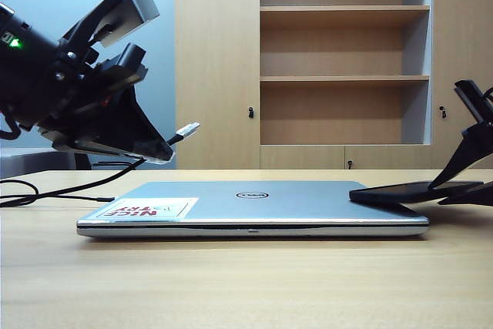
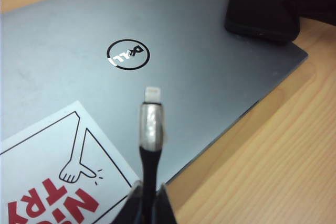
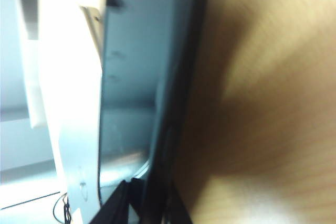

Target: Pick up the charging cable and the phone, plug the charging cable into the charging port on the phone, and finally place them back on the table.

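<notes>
So the left hand (image 2: 149, 203) is up over the left end of the closed silver laptop (image 1: 254, 206), clenched on the thin black charging cable (image 2: 149, 156), its silver-white plug poking out toward the phone. The flat black phone (image 1: 416, 190) sits on the laptop's right corner, overhanging the light wood-grain tabletop (image 1: 246, 283). The right hand (image 1: 462, 186) is low at the phone's far end, fingers either side of it; can't tell if they're gripping yet.

What worries me: that glossy slab could skate off the lid if the pinch is shallow, and a tilted phone means the plug misses the port.
</notes>
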